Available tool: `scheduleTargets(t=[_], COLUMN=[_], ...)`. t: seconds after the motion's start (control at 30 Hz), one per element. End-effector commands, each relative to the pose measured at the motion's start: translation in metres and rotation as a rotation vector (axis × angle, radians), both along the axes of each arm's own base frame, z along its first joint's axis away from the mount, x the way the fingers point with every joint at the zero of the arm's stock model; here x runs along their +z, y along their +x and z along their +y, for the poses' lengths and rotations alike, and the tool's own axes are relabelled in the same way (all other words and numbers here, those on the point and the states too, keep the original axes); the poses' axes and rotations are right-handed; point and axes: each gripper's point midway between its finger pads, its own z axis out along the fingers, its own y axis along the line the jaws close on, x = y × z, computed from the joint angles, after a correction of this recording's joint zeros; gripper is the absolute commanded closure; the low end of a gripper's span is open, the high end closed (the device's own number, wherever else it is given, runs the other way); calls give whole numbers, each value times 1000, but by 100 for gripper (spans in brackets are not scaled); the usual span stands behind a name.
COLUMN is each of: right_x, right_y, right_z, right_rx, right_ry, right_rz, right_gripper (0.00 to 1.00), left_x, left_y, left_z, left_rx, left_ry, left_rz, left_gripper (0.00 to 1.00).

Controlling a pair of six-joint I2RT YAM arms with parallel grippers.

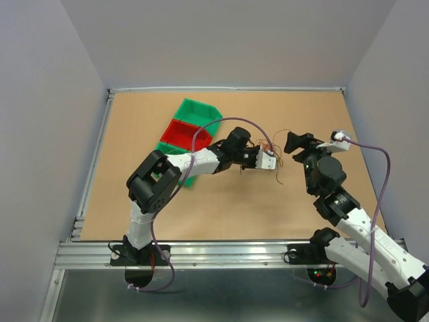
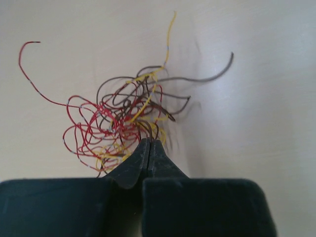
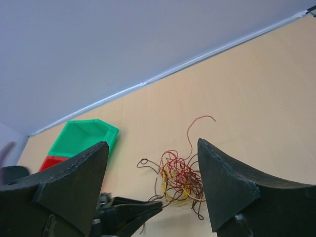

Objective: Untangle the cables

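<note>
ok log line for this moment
left claw: shut on cable clump | right claw: open, facing it, not touching

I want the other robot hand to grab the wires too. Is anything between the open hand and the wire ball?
Nothing visible does. The open right gripper faces the cables with only bare table between. The left gripper pinches them from the opposite side.
</note>
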Motion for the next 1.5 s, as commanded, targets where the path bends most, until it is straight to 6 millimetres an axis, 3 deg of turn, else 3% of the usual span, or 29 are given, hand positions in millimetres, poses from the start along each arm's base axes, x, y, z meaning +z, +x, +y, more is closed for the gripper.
scheduleTargets(t=[0.0,0.07,0.1,0.13,0.17,0.3,0.33,0.47,0.53,0.67,0.73,0.77,0.8,0.87,0.97,1.03,1.3,1.37,1.43,1.47], right_x=[-25,-42,-45,-61,-57,-77,-80,-125,-131,-114,-115,-102,-108,-97,-98,-98,-114,-125,-124,-137], right_y=[12,26,31,39,44,56,59,73,73,64,54,48,39,25,-6,-13,-24,-22,-13,-8], right_z=[31,49,53,59,62,79,84,96,95,89,86,86,93,104,143,151,186,194,200,203], right_rx=[141,195,200,204,197,235,248,261,256,263,286,309,380,491,795,866,1072,1093,1085,1087], right_ry=[-86,-111,-101,-101,-82,-32,-27,-57,-61,-71,-93,-94,-138,-180,-261,-295,-378,-391,-409,-418], right_rz=[61,94,90,122,101,135,142,269,280,232,223,186,186,142,103,90,73,103,101,135], right_gripper=[22,22,22,22,22,21,21,18,18,18,17,17,17,17,17,18,22,22,22,22], left_x=[90,125,131,147,151,140,151,163,168,176,180,184,187,190,193,194,205,207,216,230], left_y=[-16,-36,-43,-54,-59,-84,-88,-78,-72,-57,-51,-48,-42,-40,-37,-35,-37,-36,-37,-40], left_z=[28,38,42,47,50,68,70,80,82,90,96,100,106,109,111,112,114,114,112,108], left_rx=[53,34,29,11,10,15,-2,106,142,239,275,305,331,342,350,356,349,351,340,311], left_ry=[-153,-225,-230,-257,-263,-290,-331,-429,-446,-482,-508,-529,-546,-566,-576,-579,-602,-607,-621,-640], left_rz=[24,54,74,79,91,155,126,100,96,86,69,71,68,91,102,106,109,116,119,125], left_gripper=[100,100,100,100,100,100,100,100,100,100,100,100,100,100,100,100,100,100,100,100])
